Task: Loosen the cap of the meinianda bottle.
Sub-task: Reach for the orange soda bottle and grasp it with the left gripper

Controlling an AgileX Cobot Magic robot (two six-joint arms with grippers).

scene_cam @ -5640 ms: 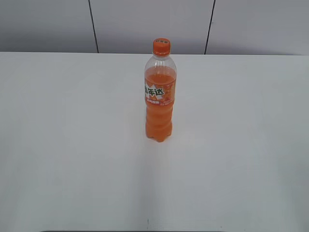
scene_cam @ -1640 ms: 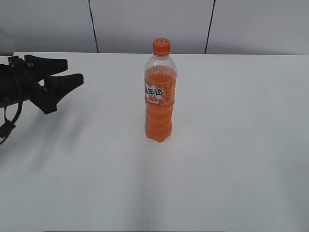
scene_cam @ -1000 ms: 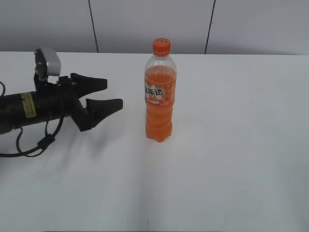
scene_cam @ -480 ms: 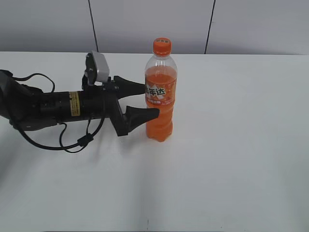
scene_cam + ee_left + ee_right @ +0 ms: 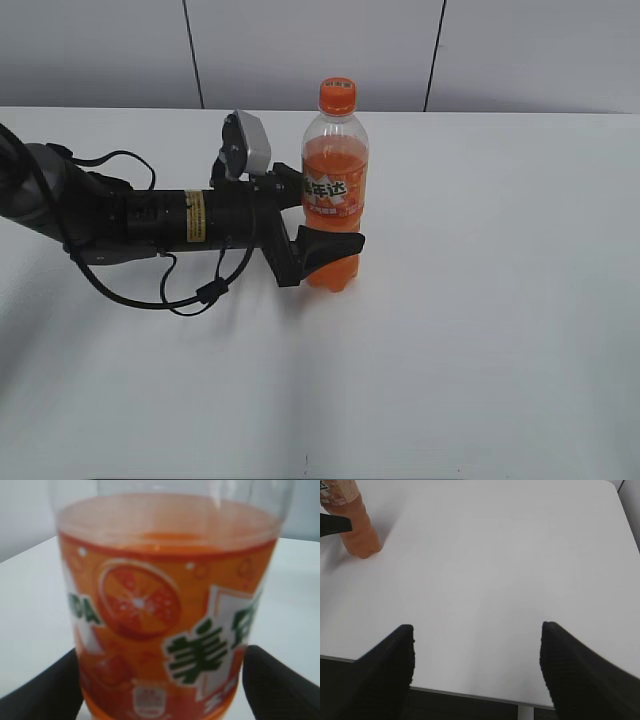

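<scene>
White table, grey panelled wall behind. The meinianda bottle stands upright mid-table, long axis vertical, cap uppermost. The left gripper, reaching in level from the left, straddles the labelled body, jaws apart and unclamped. The right gripper, jaws spread, empty, hangs well apart at the near edge.
</scene>
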